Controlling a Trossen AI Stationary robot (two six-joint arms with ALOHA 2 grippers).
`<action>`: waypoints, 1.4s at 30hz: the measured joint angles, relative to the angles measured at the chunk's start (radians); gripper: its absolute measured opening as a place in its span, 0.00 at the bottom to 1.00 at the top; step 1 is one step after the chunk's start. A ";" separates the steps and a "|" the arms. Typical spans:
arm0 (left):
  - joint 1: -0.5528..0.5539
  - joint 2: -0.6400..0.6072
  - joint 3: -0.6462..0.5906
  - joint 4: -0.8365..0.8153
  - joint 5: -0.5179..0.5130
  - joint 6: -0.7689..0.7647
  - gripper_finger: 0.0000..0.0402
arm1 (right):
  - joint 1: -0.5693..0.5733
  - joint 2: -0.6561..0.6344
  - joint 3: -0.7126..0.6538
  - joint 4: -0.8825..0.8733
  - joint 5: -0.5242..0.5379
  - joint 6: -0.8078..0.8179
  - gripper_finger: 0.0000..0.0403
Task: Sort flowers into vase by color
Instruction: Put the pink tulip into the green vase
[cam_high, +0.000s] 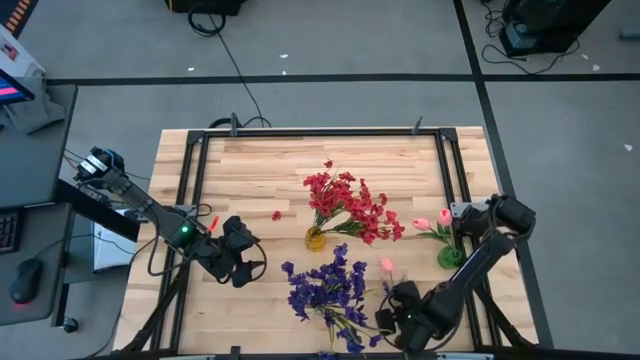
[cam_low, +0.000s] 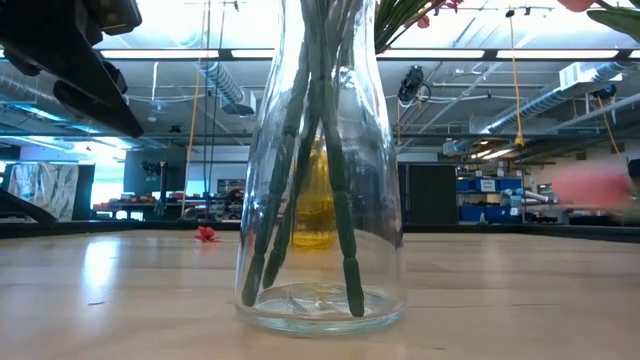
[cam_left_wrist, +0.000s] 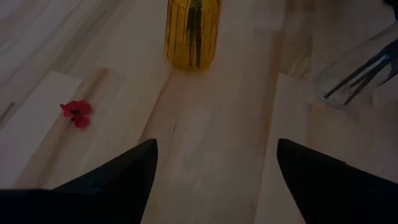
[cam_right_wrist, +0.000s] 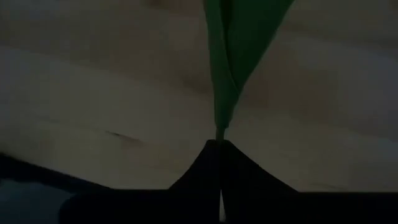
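Most of the sorting looks done: red flowers (cam_high: 350, 205) fill the yellow vase (cam_high: 315, 238) mid-frame, purple flowers (cam_high: 328, 288) the clear vase (cam_low: 320, 200) at bottom centre, pink tulips (cam_high: 430, 224) the green vase (cam_high: 450, 256) at right. My right gripper (cam_high: 403, 312), bottom right, is pinched tight on the stem (cam_right_wrist: 219, 93) of a last pink bud (cam_high: 386, 265), which I judge goes to the green vase. My left gripper (cam_high: 240, 262), lower left, waits spread wide and empty.

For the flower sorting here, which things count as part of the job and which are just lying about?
Part of the job:
- red flowers in yellow vase
- purple flowers in clear vase
- pink flowers in green vase
- pink flower, stem pinched by right gripper

Lying about:
- loose red bloom
- left gripper, open, idle
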 joint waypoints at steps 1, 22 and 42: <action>0.000 0.000 0.000 0.000 -0.004 0.000 0.83 | 0.001 -0.015 0.000 -0.010 0.033 -0.003 0.01; 0.000 0.000 0.000 0.001 -0.018 -0.001 0.83 | 0.169 -0.344 0.000 -0.100 0.445 -0.314 0.01; 0.000 0.000 0.000 0.123 -0.157 -0.004 0.83 | 0.346 -0.739 0.000 -0.063 0.656 -1.067 0.01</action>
